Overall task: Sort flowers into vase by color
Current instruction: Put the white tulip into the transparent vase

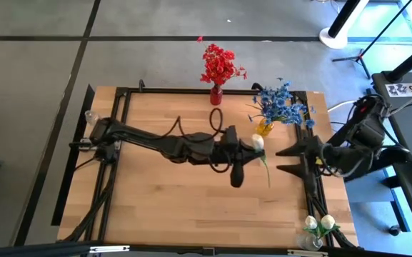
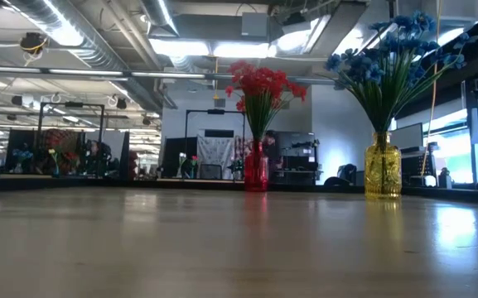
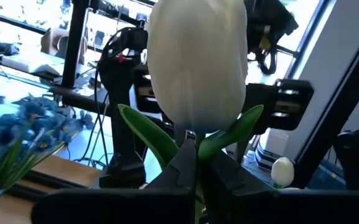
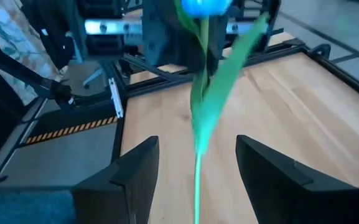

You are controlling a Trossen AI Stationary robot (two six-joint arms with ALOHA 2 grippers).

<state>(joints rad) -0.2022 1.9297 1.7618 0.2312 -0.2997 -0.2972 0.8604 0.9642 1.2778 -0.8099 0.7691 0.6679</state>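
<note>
My left gripper point(image 1: 250, 146) point(image 3: 196, 163) is over the middle of the table, shut on a white flower point(image 1: 258, 141) point(image 3: 198, 62). The flower's green stem point(image 1: 265, 168) point(image 4: 198, 124) trails below it. My right gripper point(image 1: 289, 160) point(image 4: 196, 180) is open, level, just right of the stem; in the right wrist view the stem shows between its fingers without touching. Red flowers stand in a red vase point(image 1: 216, 94) point(image 2: 256, 168) at the far edge. Blue flowers stand in a yellow vase point(image 1: 265, 128) point(image 2: 383, 168). Neither gripper shows in the low view. My left gripper pinches the white flower's stem just under the bloom, where the green leaves point(image 3: 226, 134) branch off, between its two fingers. The fingers come level from the table's left. The bloom stands above the fingers and the stem hangs below, lifted clear of the table.
Two more white flowers point(image 1: 318, 223) stand in a clear vase at the table's near right corner. The black frame rail point(image 1: 313, 189) runs under my right arm along the right edge. Bare wood point(image 1: 170, 200) lies across the near half.
</note>
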